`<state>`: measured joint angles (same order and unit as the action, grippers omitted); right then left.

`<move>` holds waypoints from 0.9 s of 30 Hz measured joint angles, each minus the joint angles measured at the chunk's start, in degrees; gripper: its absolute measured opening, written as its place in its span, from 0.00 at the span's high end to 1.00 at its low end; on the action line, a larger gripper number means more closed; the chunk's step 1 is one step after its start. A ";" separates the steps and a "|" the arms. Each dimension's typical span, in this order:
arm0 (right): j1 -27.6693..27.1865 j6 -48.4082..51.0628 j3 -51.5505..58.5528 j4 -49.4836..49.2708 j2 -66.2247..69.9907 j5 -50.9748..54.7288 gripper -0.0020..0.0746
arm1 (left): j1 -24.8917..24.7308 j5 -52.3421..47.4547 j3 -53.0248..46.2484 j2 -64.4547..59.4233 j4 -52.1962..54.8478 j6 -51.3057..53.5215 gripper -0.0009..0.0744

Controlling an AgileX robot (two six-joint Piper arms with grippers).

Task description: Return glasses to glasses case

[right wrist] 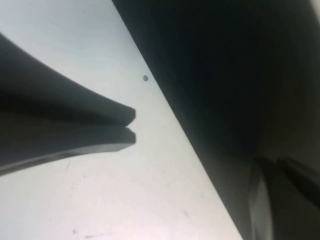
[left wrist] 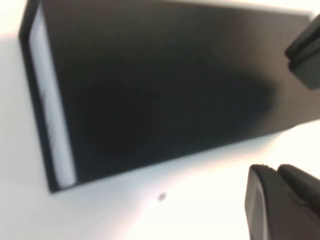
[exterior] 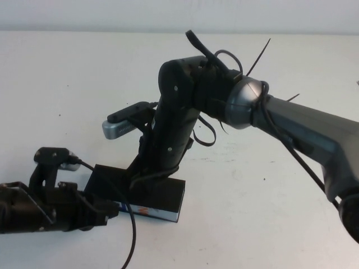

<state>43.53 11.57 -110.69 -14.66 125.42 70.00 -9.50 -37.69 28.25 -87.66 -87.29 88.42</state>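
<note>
The glasses case (exterior: pixel 160 193) is a black box with a white front edge printed blue and orange, lying on the white table near the front, lid down. It fills the left wrist view (left wrist: pixel 160 90) and shows dark in the right wrist view (right wrist: pixel 215 75). The glasses are hidden. My right gripper (exterior: pixel 147 175) points straight down onto the case top, hidden behind its own wrist. My left gripper (exterior: pixel 106 212) is low at the case's front left corner and closed.
The white table (exterior: pixel 252 213) stretches all round the case. The right arm (exterior: pixel 291 120) crosses from the right above the table's middle. A cable (exterior: pixel 133 235) hangs from the left wrist. A dark pointed shape (right wrist: pixel 100 125) lies over the table beside the case.
</note>
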 joint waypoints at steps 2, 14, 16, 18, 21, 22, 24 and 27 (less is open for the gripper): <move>0.00 -0.81 0.08 1.13 -1.60 0.11 0.99 | 0.00 -0.10 0.00 2.96 0.24 -1.13 0.99; 0.26 -3.72 0.22 1.18 -11.45 0.35 0.99 | 0.00 0.05 -0.11 25.79 0.97 -2.18 0.99; 0.92 -4.91 0.22 2.22 -14.15 0.49 0.99 | 0.00 1.50 -0.11 30.73 1.89 -2.18 0.99; 2.38 -6.53 0.67 3.90 -17.02 0.49 0.99 | 0.00 1.98 -0.21 34.98 2.59 -2.82 0.99; 6.02 -8.85 3.24 7.06 -22.95 0.54 0.99 | 0.00 2.13 -0.75 39.60 2.84 -3.49 0.99; 7.41 -9.43 4.78 7.80 -25.41 0.63 0.99 | 0.00 2.81 -0.98 41.35 2.84 -3.75 0.99; 9.80 -10.10 8.47 8.83 -29.97 0.86 0.99 | 0.00 5.24 -1.90 45.15 1.27 -4.11 0.99; 12.96 -13.16 15.00 11.29 -38.23 1.25 0.99 | 0.00 9.41 -3.58 52.83 0.17 -4.21 0.99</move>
<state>56.49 -1.60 -95.70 -3.37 87.19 71.25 -9.50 -28.28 24.67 -34.83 -87.13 84.21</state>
